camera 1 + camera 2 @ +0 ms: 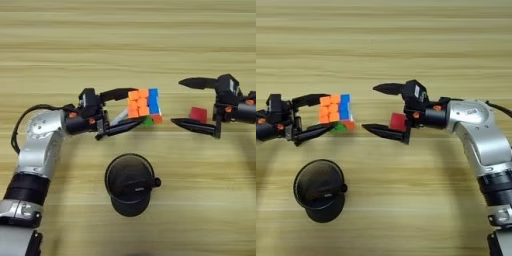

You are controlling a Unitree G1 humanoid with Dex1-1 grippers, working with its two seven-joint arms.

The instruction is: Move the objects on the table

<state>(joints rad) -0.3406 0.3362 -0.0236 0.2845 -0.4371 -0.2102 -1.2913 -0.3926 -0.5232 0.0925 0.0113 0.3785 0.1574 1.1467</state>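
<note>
Two arms over light wooden table (125, 30), horizontal plank grain filling view. Left gripper (134, 110) clamps multicoloured puzzle cube (144, 103), glossy squares, tilted; slim marker pen (119, 118) on table beneath gripper. Right gripper (376, 109) spread wide, small red block (398, 121) on table beneath. Black round cup (129, 184) nearer, apart.

Puzzle cube (144, 106) is held mid-frame above the table (125, 40), between the left gripper's (136, 107) fingers. Just right of it, the small block (198, 114) lies on the table below the right gripper's (176, 102) spread fingers. Below the cube, lower centre, stands the cup (129, 183), well apart from both.
</note>
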